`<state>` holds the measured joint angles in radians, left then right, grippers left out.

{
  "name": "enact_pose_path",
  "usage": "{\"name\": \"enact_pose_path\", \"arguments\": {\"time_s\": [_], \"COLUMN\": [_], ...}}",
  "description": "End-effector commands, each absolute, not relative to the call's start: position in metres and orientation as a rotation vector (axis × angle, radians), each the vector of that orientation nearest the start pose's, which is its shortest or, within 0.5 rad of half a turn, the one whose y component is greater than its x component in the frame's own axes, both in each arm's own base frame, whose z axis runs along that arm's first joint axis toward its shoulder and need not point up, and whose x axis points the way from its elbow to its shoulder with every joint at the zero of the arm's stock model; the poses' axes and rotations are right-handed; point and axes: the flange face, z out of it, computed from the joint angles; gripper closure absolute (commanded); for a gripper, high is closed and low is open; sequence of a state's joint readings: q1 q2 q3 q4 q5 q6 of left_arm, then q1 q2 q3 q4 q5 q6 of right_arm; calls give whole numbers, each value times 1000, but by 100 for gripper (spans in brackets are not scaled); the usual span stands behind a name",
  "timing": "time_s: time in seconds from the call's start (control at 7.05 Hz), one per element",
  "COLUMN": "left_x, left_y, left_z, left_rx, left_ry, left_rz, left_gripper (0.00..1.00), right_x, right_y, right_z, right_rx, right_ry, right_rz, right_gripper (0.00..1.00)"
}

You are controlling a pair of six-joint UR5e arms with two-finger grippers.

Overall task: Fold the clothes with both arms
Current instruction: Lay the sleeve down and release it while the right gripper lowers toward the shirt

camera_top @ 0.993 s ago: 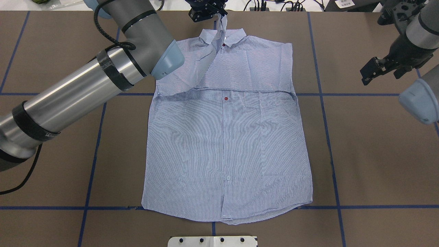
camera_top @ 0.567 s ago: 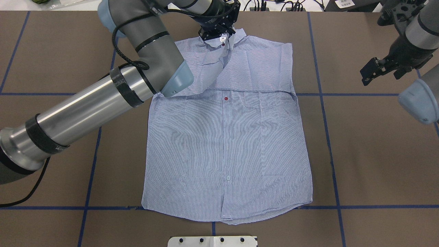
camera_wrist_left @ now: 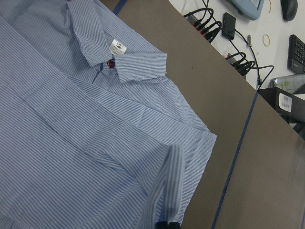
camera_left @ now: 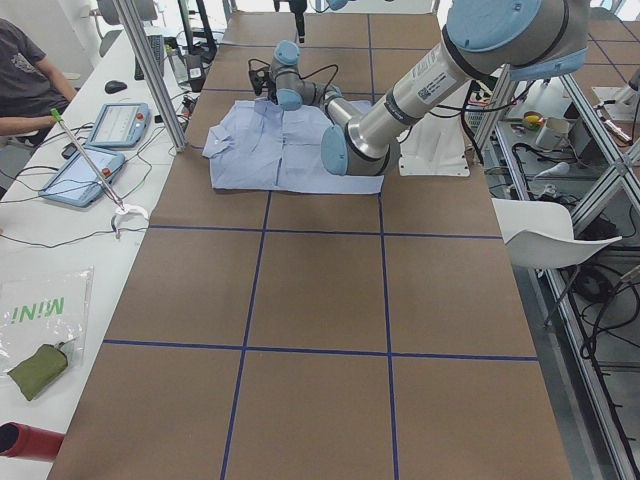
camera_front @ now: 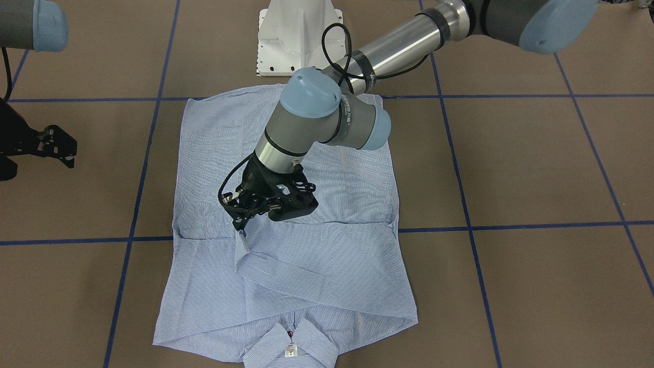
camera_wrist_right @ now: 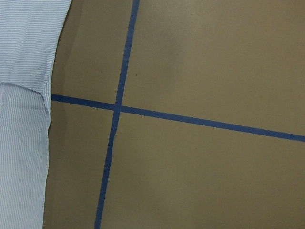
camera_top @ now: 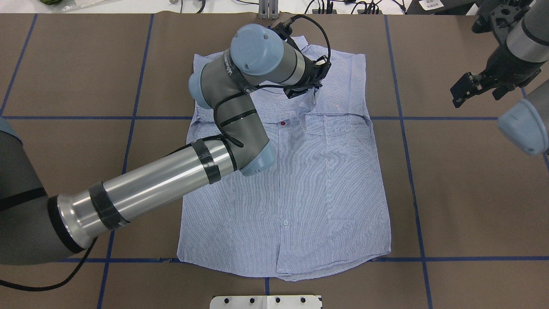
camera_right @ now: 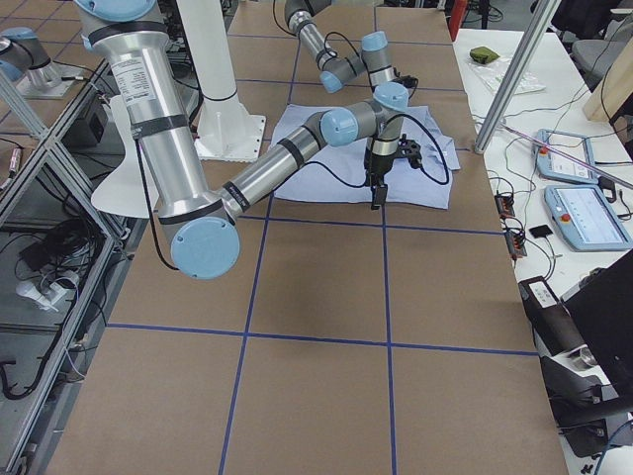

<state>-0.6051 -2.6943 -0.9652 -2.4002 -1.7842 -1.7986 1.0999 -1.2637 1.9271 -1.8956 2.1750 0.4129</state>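
Over the shirt (camera_top: 300, 193), left gripper (camera_front: 240, 228) pinching its sleeve cuff (camera_wrist_left: 174, 186), right gripper (camera_top: 476, 88) spread, well apart

Robotics lab, brown worktop (camera_left: 320, 300) gridded in blue tape (camera_wrist_right: 190, 120), white pedestal (camera_front: 296, 41), control tablets (camera_left: 80, 177) and loose cables (camera_wrist_left: 205, 29) at the edge, aluminium frame posts (camera_left: 148, 70), person (camera_left: 20, 70) seated alongside.

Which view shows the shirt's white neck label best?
The left wrist-mounted view: the neck label sits large and sharp inside the collar, beside a dark red button. The exterior front-facing view shows it smaller. Overhead, the left arm hides it; the side views are too distant.
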Motion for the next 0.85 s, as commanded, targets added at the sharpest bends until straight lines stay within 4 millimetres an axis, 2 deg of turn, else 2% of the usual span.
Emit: {"name": "enact_pose_path", "arguments": {"time_s": [0.0, 0.28, 0.43, 0.57, 0.71], "left_x": [666, 663, 655, 640, 615], "left_y": [-537, -529, -537, -552, -551], "left_z": [80, 69, 68, 81, 107], "left_rx": [116, 143, 155, 122, 61], "left_ry": [1446, 1463, 1462, 1440, 1426], "left_rz": [-527, -475, -477, -464, -426], "left_gripper": [1, 0, 1, 1, 1], "right_x": [-185, -187, -192, -212, -242], "right_y": [-533, -534, -535, -525, -513], "right_z": [370, 367, 368, 361, 355], "right_rx": [41, 56, 70, 51, 62], "right_ry": [-683, -692, -703, -719, -761], "right_rz": [-155, -159, -162, -111, -82], "right_gripper": [0, 0, 0, 0, 0]}}
